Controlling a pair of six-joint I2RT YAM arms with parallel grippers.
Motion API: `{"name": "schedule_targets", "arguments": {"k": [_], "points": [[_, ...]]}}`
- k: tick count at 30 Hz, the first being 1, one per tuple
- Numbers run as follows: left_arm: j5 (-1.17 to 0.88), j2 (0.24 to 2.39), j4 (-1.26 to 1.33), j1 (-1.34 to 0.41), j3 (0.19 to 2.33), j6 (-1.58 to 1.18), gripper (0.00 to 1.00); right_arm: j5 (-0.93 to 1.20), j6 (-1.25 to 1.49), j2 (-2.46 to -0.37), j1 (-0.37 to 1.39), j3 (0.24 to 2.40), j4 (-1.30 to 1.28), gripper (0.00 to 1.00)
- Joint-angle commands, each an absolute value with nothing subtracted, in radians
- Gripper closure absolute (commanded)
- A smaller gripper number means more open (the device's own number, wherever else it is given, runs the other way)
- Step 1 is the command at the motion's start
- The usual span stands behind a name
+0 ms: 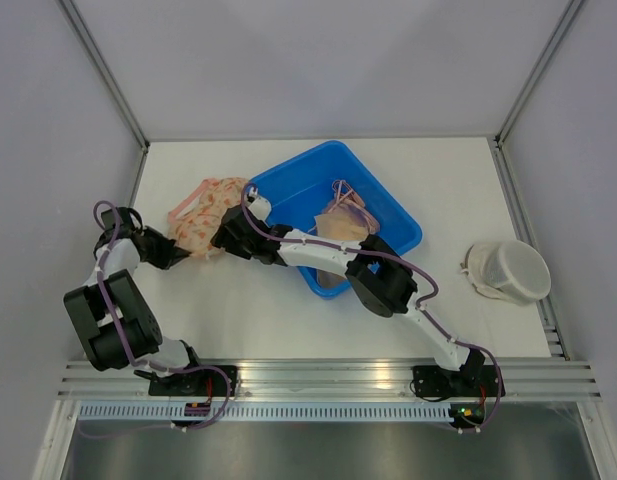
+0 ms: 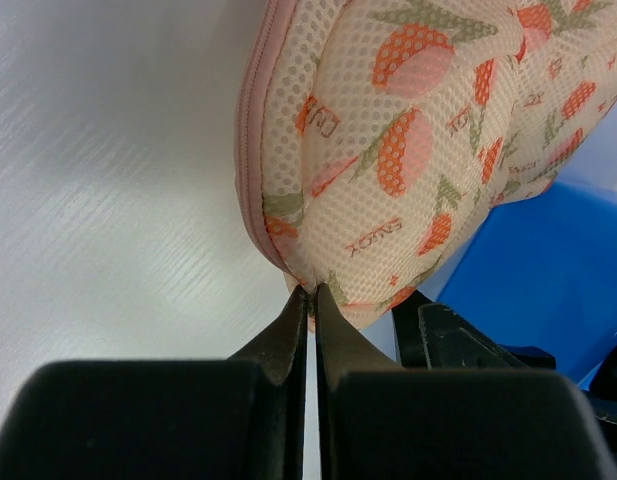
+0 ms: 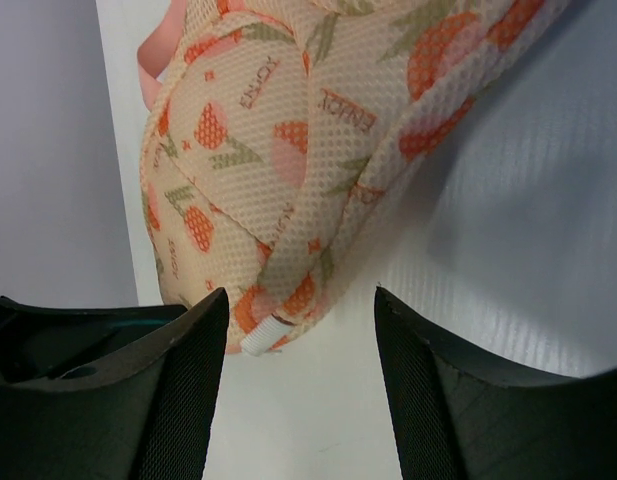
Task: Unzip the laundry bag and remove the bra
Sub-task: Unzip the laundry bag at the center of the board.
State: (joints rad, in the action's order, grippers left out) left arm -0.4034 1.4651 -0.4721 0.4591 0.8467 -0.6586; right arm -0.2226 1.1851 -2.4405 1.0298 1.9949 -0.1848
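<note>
left wrist: left gripper (image 2: 310, 290) pinches the laundry bag (image 2: 408, 150) edge; right gripper (image 3: 300, 295) gapes just before it.

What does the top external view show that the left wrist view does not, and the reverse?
Only the top external view shows the white mesh container on the right and a beige garment lying in the blue bin. Only the left wrist view shows clearly the left end effector shut on an edge of the laundry bag, beside its pink zipper seam. Both show the printed bag and the bin.

Laundry bag (image 2: 408, 150), top out of view
</note>
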Motion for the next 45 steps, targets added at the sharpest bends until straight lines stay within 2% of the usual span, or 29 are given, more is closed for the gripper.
{"name": "schedule_targets", "arguments": {"k": [1,9,15,18,19,21,22,24,25,27,30,31,32,34,35,38,45], "points": [[-0.410,1.417,-0.460,0.463,0.841,-0.663,0.98,-0.204,1.220,-2.483,1.035,2.049,-0.135,0.35],[-0.393,1.402,-0.472,0.469,0.844,-0.652,0.98,-0.199,1.223,-2.517,1.035,2.097,-0.147,0.37],[-0.371,1.376,-0.474,0.472,0.842,-0.640,0.98,-0.187,1.239,-2.536,1.037,2.108,-0.146,0.43],[-0.379,1.370,-0.474,0.472,0.845,-0.641,0.98,-0.193,1.235,-2.531,1.037,2.112,-0.143,0.53],[-0.382,1.370,-0.476,0.472,0.848,-0.641,0.98,-0.195,1.232,-2.528,1.037,2.112,-0.146,0.60],[-0.384,1.368,-0.476,0.472,0.847,-0.643,0.98,-0.201,1.229,-2.528,1.037,2.117,-0.150,0.67],[-0.385,1.368,-0.476,0.471,0.845,-0.644,0.98,-0.206,1.226,-2.528,1.037,2.120,-0.158,0.75],[-0.391,1.368,-0.472,0.472,0.842,-0.644,0.98,-0.204,1.224,-2.531,1.035,2.125,-0.164,0.84],[-0.397,1.368,-0.466,0.472,0.836,-0.646,0.98,-0.207,1.224,-2.528,1.035,2.126,-0.170,0.92],[-0.410,1.368,-0.460,0.471,0.835,-0.646,0.98,-0.209,1.218,-2.525,1.035,2.125,-0.172,0.99],[-0.416,1.364,-0.453,0.469,0.834,-0.641,0.98,-0.209,1.192,-2.514,1.035,2.132,-0.178,1.00],[-0.408,1.359,-0.454,0.469,0.834,-0.637,0.95,-0.207,1.184,-2.507,1.037,2.135,-0.176,0.99],[-0.397,1.356,-0.453,0.469,0.834,-0.635,0.85,-0.206,1.177,-2.502,1.035,2.138,-0.176,1.00],[-0.382,1.344,-0.456,0.469,0.827,-0.629,0.73,-0.201,1.158,-2.496,1.037,2.146,-0.175,1.00],[-0.380,1.341,-0.457,0.469,0.827,-0.627,0.65,-0.198,1.152,-2.494,1.035,2.155,-0.176,0.99],[-0.367,1.315,-0.460,0.466,0.818,-0.617,0.55,-0.172,1.120,-2.494,1.035,2.172,-0.170,1.00],[-0.292,1.201,-0.469,0.367,0.818,-0.566,0.47,-0.150,1.109,-2.496,1.037,2.190,-0.160,0.99]]}}
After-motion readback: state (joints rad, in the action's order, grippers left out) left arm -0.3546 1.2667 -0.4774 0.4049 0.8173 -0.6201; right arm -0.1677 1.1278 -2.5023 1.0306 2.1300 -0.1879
